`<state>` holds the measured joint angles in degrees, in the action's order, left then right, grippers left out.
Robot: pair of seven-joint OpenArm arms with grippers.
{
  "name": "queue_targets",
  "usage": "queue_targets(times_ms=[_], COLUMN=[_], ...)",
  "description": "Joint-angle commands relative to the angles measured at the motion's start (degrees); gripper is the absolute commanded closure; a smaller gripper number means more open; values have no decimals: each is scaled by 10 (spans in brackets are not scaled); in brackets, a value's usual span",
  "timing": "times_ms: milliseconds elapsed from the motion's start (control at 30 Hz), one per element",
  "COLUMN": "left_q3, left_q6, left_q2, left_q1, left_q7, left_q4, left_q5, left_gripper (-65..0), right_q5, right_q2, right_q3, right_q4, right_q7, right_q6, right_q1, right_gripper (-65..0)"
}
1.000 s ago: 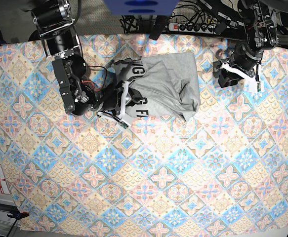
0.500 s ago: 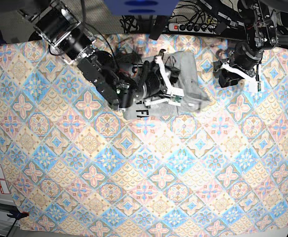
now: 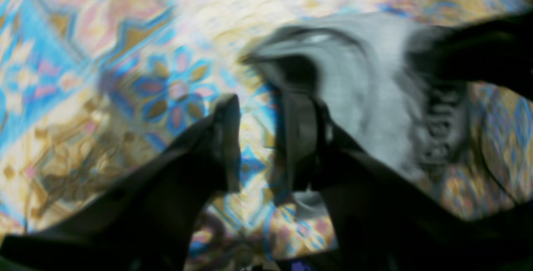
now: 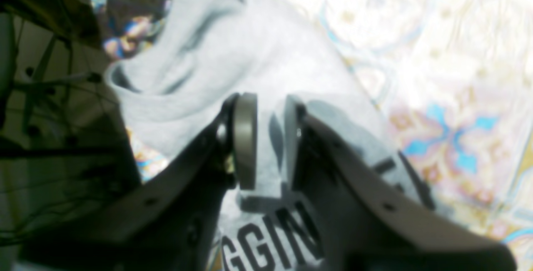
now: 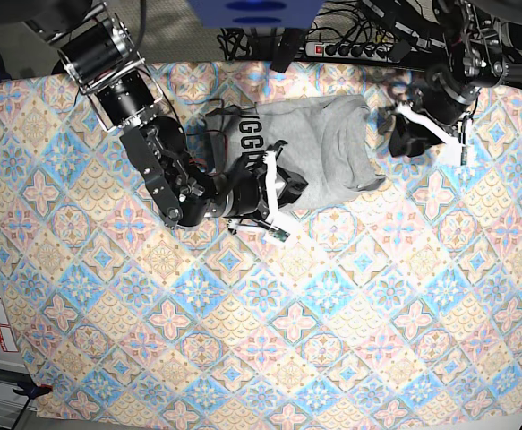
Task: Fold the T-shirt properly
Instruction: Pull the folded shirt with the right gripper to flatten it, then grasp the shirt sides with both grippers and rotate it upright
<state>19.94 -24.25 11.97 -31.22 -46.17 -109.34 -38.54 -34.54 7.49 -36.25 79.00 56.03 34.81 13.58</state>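
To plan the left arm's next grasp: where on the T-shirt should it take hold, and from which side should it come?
Probably the T-shirt's corner nearest the left gripper, approached from that same side, low over the tablecloth. That corner juts out free from the bunched cloth, and the gripper is open beside it.

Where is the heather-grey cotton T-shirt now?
In the base view, the heather-grey cotton T-shirt lies bunched at the tile-patterned tablecloth's top centre, between both grippers.
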Motion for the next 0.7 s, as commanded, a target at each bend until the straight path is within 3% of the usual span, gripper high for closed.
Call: queue_targets(times_ms=[0, 167, 400, 533, 667], left_q3=[-17, -119, -199, -233, -239], left_q6=[-18, -24, -24, -23, 3], left_q2=[15, 70, 71, 70, 70], left_q1=[-11, -23, -2, 38, 67], left_q7=[6, 9, 10, 10, 11], left_q4=[-22, -39, -30, 27, 94], left_q5=[-6, -4, -3, -3, -3], left_gripper=[-156, 0, 0, 0, 0], right_q5=[-8, -8, -8, -8, -7], right_q2=[-1, -1, -5, -5, -20], right_q3=[10, 46, 88, 89, 89], right_q4=[-5, -43, -79, -117, -171], right_q7=[-14, -58, -77, -95, -97], right_q6=[3, 3, 3, 3, 3], right_q1=[11, 12, 17, 37, 54], right_gripper=[-107, -106, -106, -105, -105])
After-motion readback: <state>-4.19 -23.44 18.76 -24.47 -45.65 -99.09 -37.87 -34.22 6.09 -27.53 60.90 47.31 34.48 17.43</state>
